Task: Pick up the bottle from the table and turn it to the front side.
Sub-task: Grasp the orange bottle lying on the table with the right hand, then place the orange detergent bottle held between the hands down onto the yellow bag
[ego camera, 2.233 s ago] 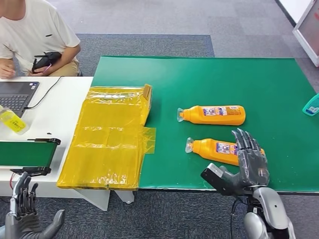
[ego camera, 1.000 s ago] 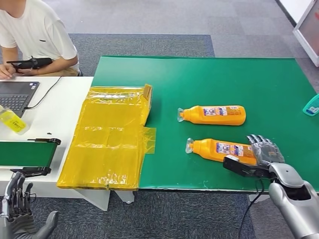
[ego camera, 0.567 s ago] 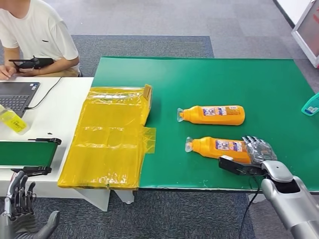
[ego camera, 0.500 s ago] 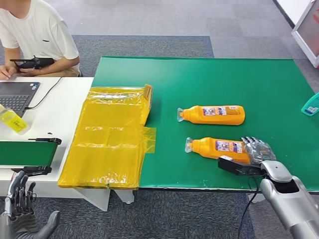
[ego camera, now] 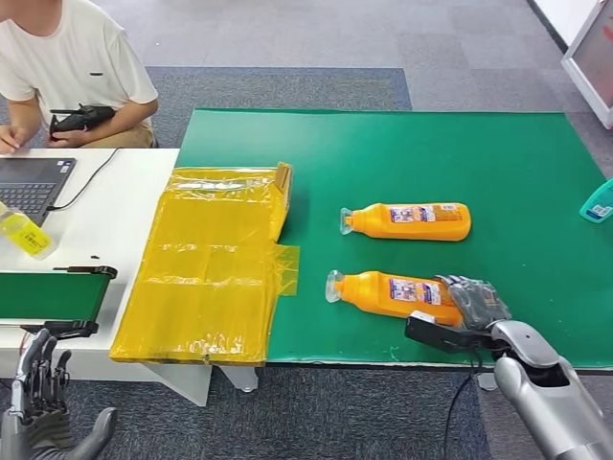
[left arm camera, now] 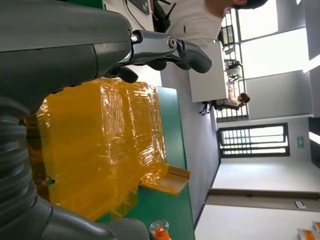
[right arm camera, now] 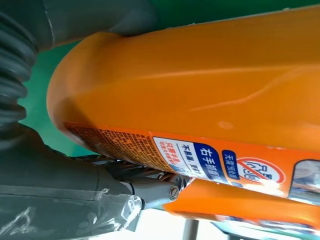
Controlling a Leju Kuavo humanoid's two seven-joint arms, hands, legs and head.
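Observation:
Two orange bottles lie on their sides on the green table (ego camera: 434, 144), caps pointing left. My right hand (ego camera: 473, 307) grips the base end of the near bottle (ego camera: 394, 295), fingers over its top and thumb along the front side. In the right wrist view the near bottle (right arm camera: 207, 85) shows its label, with my right hand (right arm camera: 75, 200) wrapped around it. The far bottle (ego camera: 408, 220) lies untouched behind it. My left hand (ego camera: 36, 402) hangs below the table's front left, fingers apart, holding nothing; the left wrist view shows the left hand (left arm camera: 94, 50) the same way.
A yellow film-wrapped package (ego camera: 210, 264) lies across the seam with the white table (ego camera: 116, 220). A laptop (ego camera: 29, 182), a small green conveyor (ego camera: 51, 295) and a seated person (ego camera: 72, 67) are at the left. A teal item (ego camera: 599, 203) sits at the right edge.
My right hand swung in from the front, closed around the near bottle's base end, and has now shifted the bottle to the left. The far bottle has not moved.

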